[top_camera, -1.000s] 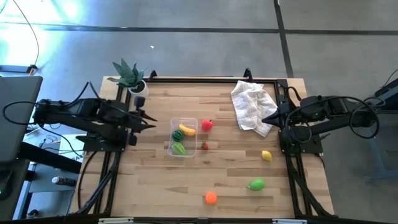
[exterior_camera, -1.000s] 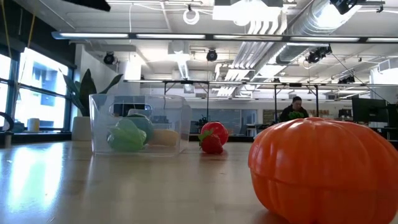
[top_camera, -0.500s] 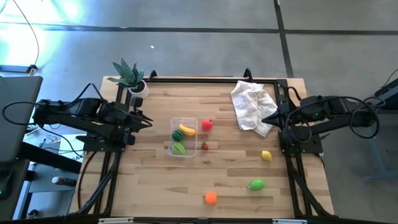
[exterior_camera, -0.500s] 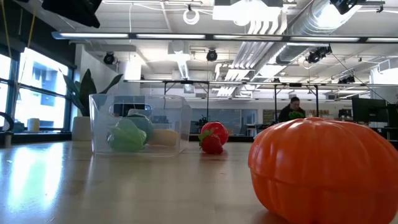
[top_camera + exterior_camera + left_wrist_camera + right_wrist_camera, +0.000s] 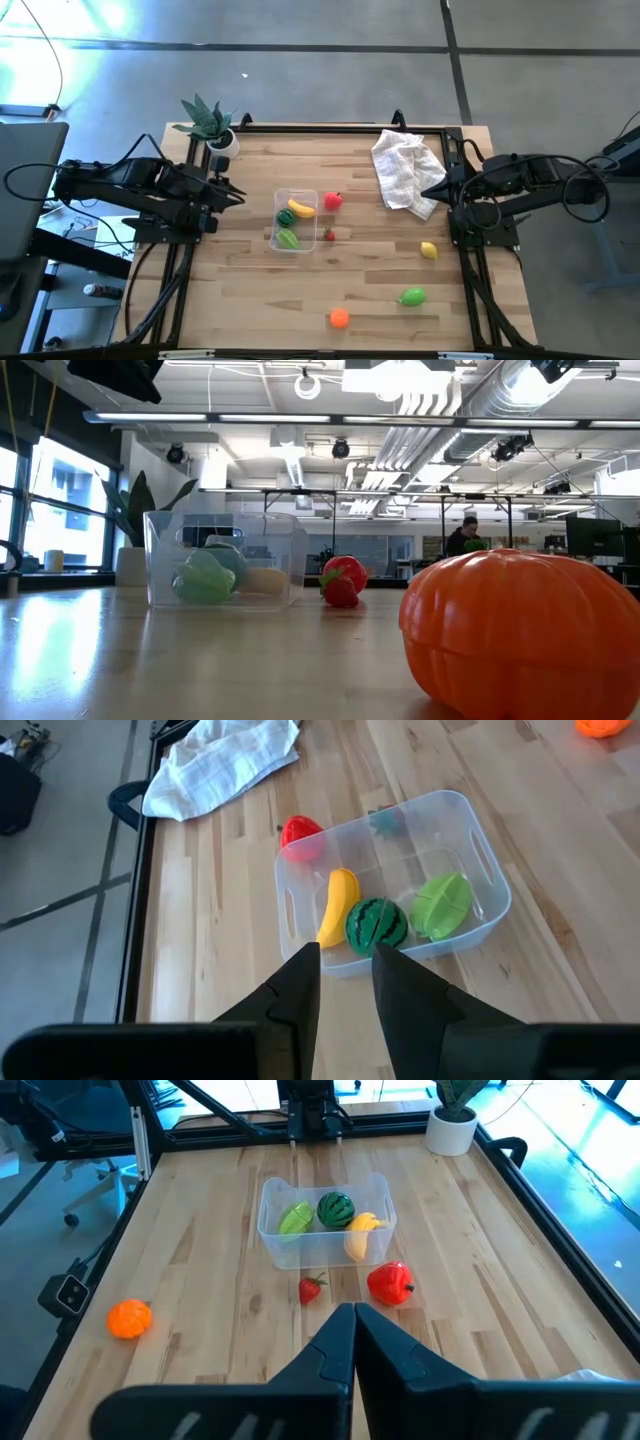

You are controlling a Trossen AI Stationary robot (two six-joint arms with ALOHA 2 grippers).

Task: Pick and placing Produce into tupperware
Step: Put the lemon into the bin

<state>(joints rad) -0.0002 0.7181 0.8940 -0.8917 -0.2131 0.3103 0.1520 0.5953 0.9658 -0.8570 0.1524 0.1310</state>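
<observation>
The clear tub [image 5: 296, 243] stands mid-table and holds a yellow banana [image 5: 338, 904], a striped watermelon [image 5: 377, 923] and a light green piece [image 5: 442, 905]. Loose on the wood lie a red pepper [image 5: 333, 201], a small strawberry [image 5: 329, 235], a lemon [image 5: 429, 250], a green piece [image 5: 412, 296] and an orange [image 5: 339, 318]. My left gripper [image 5: 238, 195] hovers left of the tub, slightly open and empty, fingers pointing at the tub [image 5: 470, 815]. My right gripper [image 5: 428, 190] waits shut at the right edge, beside the cloth.
A crumpled white cloth [image 5: 405, 170] lies at the far right of the table. A potted plant [image 5: 210, 122] stands at the far left corner. Black frame rails run along the table's sides. Bare wood lies between the tub and the near edge, around the orange [image 5: 520, 630].
My left gripper has barely moved and stays left of the tub. The produce and the tub have kept their places.
</observation>
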